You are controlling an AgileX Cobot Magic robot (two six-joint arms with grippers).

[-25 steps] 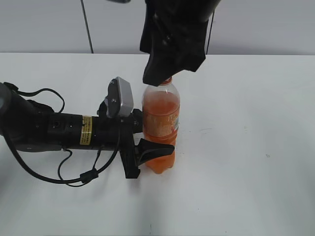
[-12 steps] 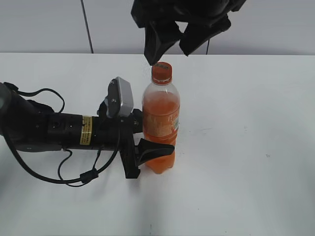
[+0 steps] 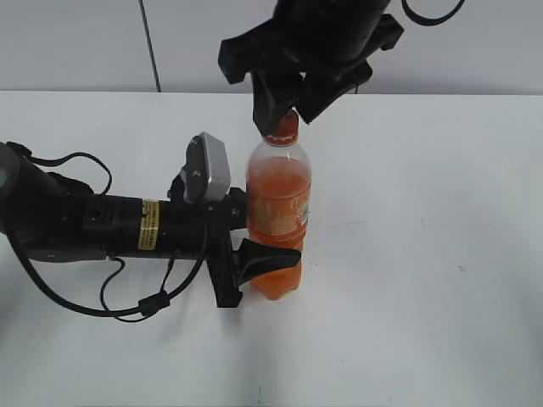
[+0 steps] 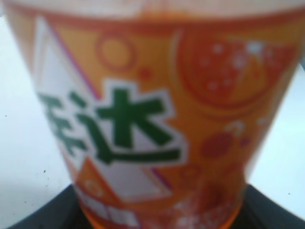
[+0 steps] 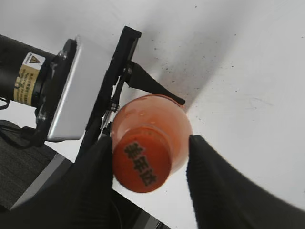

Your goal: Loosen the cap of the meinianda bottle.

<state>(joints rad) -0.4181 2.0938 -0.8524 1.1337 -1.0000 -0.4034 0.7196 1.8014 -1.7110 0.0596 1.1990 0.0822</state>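
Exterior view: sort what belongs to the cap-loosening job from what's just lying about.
In the job: clear plastic orange-drink bottle; small round orange screw cap; left gripper shut on the bottle; right gripper open around the cap.
Lying about: white table only.

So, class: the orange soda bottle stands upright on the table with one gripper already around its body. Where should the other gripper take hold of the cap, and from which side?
Grip the cap on its round side wall, coming straight down from above. The bottle stands upright, steadied low by the left gripper, so the cap faces up. The right gripper is open, straddling the cap.
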